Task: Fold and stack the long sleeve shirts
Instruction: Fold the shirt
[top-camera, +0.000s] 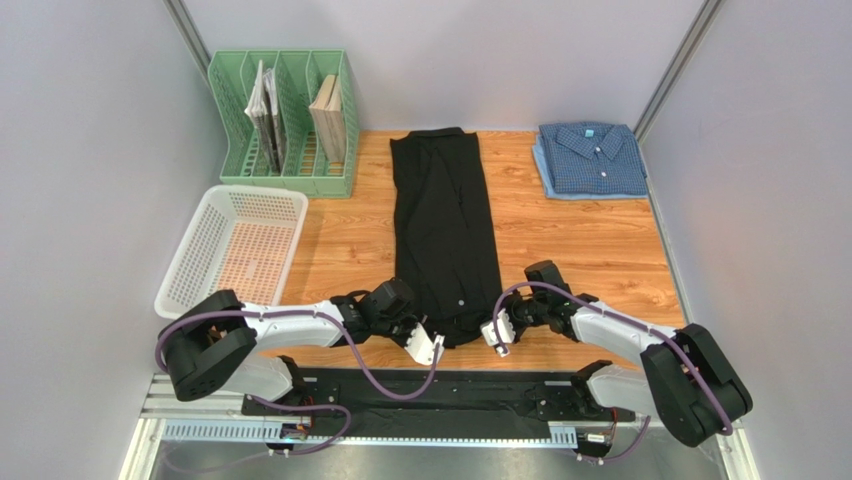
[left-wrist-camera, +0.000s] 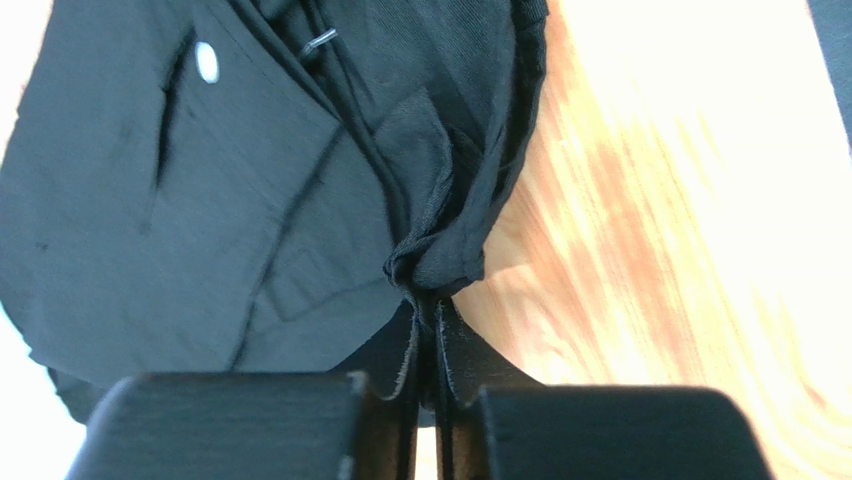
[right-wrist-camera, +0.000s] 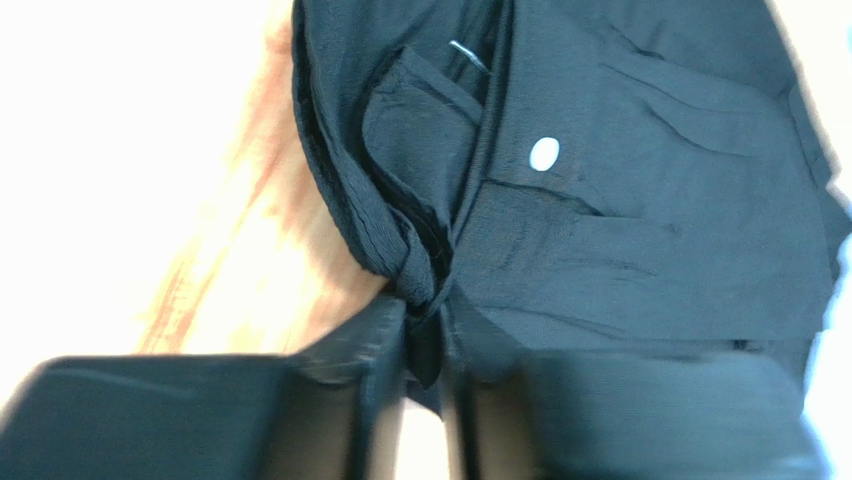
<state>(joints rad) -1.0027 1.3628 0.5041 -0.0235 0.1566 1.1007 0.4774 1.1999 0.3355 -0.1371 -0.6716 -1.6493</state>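
Black shirt (top-camera: 445, 225) lies flat on the surface (top-camera: 600, 250) as a long narrow strip, sides folded in, collar at the far end; blue shirt (top-camera: 590, 160) sits folded to the right of that collar. Left gripper (left-wrist-camera: 428, 310) and right gripper (right-wrist-camera: 425, 320) each pinch a near hem corner of the black shirt, closed tight on bunched cloth. Step looks like the lengthwise fold: next move likely needs both corners pulled together evenly toward the near table edge, sliding the shirt along the table, no slipping.

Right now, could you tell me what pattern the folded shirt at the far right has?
The folded shirt: fine blue check, clearest from the top external view.
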